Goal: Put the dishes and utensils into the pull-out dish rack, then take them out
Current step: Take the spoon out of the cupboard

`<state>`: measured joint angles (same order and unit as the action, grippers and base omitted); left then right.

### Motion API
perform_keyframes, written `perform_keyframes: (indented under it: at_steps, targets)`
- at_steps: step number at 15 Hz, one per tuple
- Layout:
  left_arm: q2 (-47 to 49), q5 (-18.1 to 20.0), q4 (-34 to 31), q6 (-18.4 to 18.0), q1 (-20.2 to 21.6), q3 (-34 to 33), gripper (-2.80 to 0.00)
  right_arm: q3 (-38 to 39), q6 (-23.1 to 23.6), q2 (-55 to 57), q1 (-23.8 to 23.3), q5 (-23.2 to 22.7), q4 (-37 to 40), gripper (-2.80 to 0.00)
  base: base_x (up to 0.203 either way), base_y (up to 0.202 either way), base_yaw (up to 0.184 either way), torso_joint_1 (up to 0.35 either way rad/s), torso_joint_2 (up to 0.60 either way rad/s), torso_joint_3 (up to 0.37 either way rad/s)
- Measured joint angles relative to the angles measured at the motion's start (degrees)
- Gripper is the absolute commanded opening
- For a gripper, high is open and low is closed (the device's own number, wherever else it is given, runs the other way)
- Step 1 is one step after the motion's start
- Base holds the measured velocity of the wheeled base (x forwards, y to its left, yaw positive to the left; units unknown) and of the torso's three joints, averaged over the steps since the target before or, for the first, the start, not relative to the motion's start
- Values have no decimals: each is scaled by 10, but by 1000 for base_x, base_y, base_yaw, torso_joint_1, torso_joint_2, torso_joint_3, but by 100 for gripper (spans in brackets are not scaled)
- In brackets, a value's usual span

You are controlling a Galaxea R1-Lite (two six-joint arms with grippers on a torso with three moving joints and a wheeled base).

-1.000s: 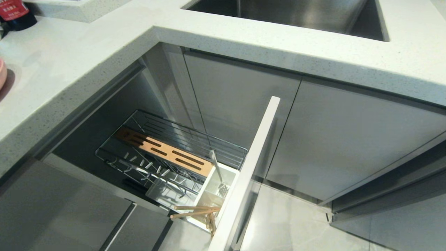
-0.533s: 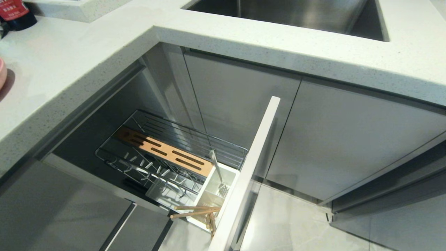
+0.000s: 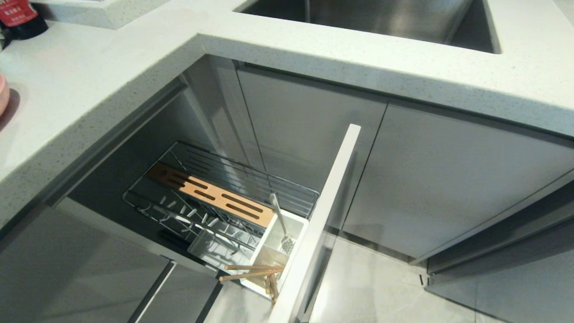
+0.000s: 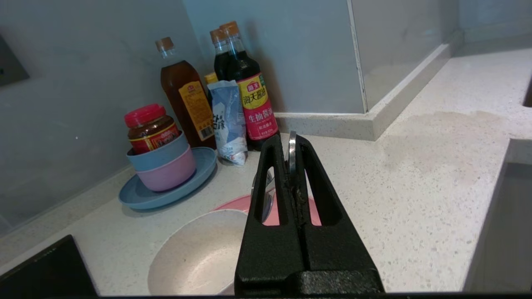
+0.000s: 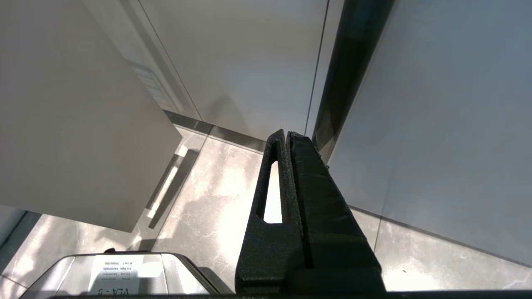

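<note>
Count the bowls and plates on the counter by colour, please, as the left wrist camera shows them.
Blue: 2, the blue bowl and the blue plate.
Pink: 2, the pink bowl and the pink plate.
White: 1, the white bowl.
Total: 5

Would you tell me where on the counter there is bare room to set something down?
Free: the bare counter along the raised ledge, past the soy bottle. Crowded: around the stacked bowls, white bowl and pink plate.
</note>
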<state>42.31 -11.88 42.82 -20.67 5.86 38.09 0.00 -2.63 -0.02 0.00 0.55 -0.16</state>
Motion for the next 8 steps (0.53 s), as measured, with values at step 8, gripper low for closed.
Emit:
perform_keyframes:
  at_steps: [8]
  targets:
    - [-22, 96, 27, 24, 59, -63, -280, 0, 0, 0, 0, 0, 0, -280, 0, 0, 0, 0, 0, 0]
